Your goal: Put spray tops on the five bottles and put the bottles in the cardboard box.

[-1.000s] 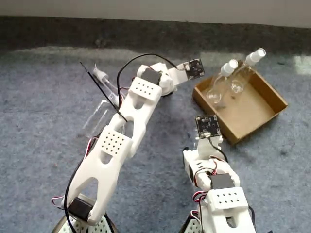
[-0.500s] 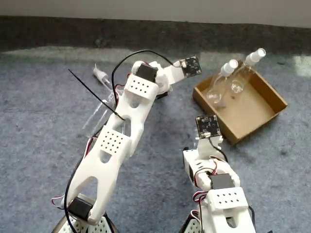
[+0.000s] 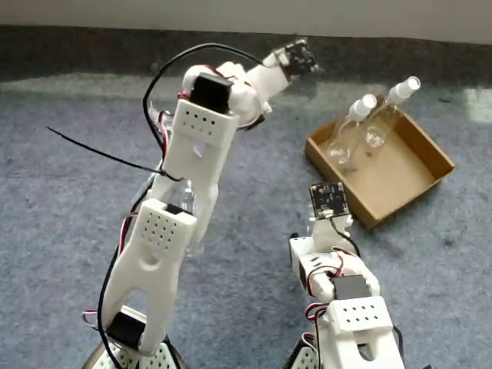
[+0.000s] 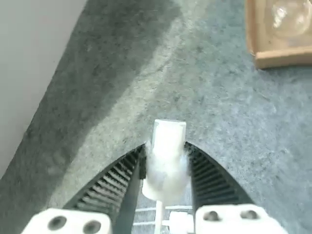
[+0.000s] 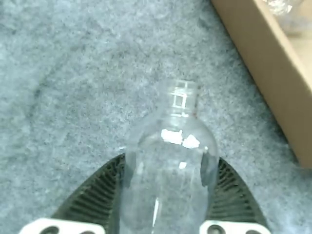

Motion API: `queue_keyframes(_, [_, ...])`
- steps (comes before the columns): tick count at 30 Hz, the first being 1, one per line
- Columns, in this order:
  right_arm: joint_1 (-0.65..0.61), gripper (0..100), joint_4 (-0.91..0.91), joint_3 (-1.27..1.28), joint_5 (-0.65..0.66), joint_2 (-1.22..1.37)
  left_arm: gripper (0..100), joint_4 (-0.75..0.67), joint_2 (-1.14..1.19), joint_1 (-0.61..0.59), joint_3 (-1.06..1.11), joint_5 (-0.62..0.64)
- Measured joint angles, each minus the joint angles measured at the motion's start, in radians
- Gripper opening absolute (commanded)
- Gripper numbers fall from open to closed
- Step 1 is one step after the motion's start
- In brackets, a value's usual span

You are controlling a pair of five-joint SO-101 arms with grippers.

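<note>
My left gripper [image 4: 165, 147] has swung up off the carpet, clamped on the white plastic spray top [image 4: 168, 134]. My right gripper [image 5: 170, 160] grips the clear, uncapped plastic bottle [image 5: 168, 185], ready for capping.

The carpet [image 3: 61, 254] and the box [image 3: 392, 181] are covered from above by the fixed high camera, which is tilted steeply down. Each wrist camera is mounted close behind its gripper and aimed past it at the carpet: left gripper [image 4: 165, 148], right gripper [image 5: 170, 160]. The box edge is shared by all three views.
</note>
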Motion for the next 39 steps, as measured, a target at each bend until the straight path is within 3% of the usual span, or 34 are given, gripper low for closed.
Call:
queue_keyframes(5, [0.0, 12.8, 0.0, 0.0, 0.0, 0.0, 1, 0.009, -0.107, -0.103, 0.0, 0.124])
queue_keyframes(23, [0.0, 12.8, -0.043, 0.008, 0.0, 0.0, 1, 0.009, -0.348, -0.542, 0.0, 0.138])
queue_keyframes(39, [0.0, 12.8, -0.046, 0.008, 0.0, 0.0, 1, 0.018, -0.509, -0.72, 0.0, 0.138])
